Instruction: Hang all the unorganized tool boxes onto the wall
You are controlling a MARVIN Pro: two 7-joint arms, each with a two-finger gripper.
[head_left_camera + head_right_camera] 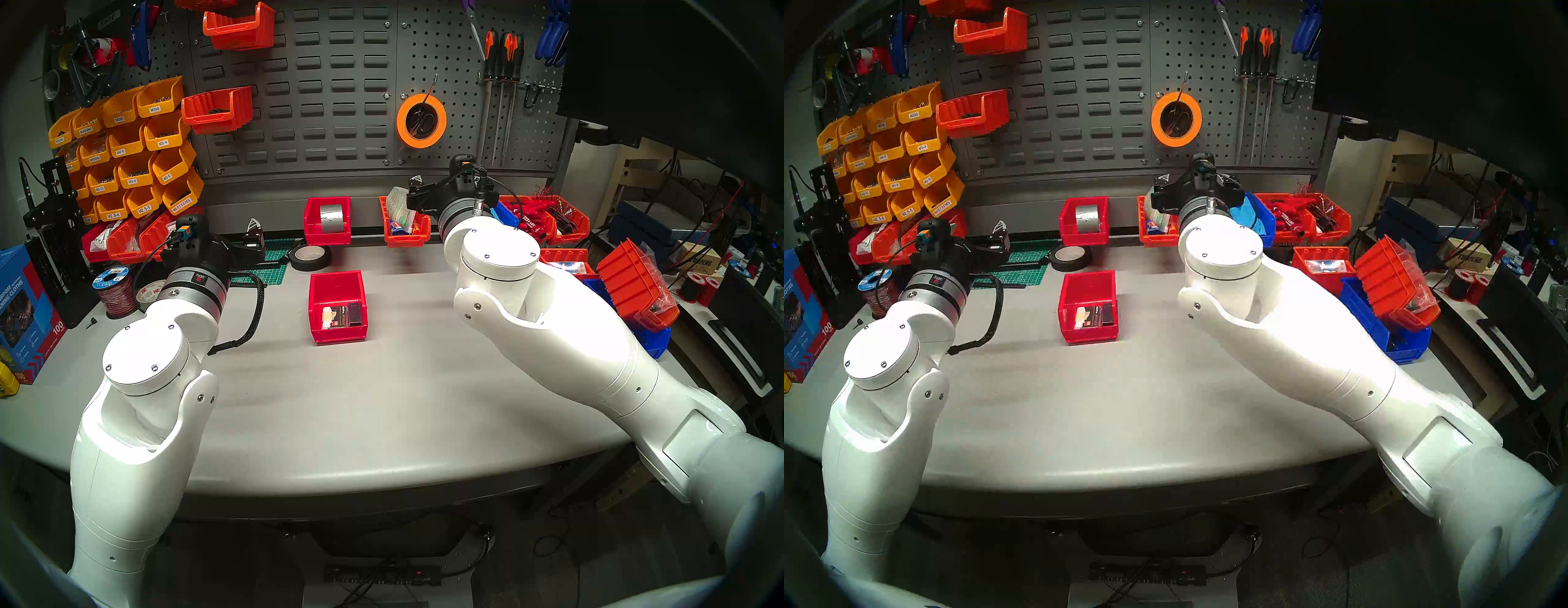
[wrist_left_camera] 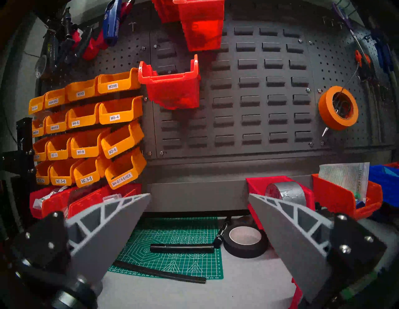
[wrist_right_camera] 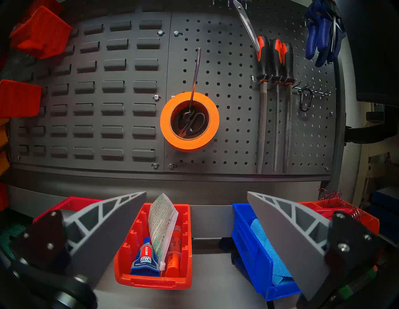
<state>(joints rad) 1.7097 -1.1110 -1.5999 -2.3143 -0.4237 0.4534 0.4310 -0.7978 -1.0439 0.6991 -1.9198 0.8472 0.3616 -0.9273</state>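
Note:
The long orange ribbed bin (image 1: 405,227) with a white-green packet and glue tubes sits at the table's back edge against the grey rail. In the right wrist view it (image 3: 155,248) lies between my open right gripper's (image 3: 196,193) fingers, nearer the left one. In the head view my right gripper (image 1: 413,191) hovers just above it. The plain red bin (image 1: 337,305) with small cards stands mid-table, untouched. My left gripper (image 1: 254,231) is open and empty (image 2: 199,195) over the green mat, facing the wall (image 1: 322,106).
A red bin with a silver tape roll (image 1: 326,218) sits left of the orange one and a blue bin (image 3: 259,248) right of it. A black tape roll (image 1: 310,257) lies nearby. Three orange bins (image 1: 216,110) and yellow bins (image 1: 127,148) hang on the wall's left. More bins (image 1: 636,284) are piled far right.

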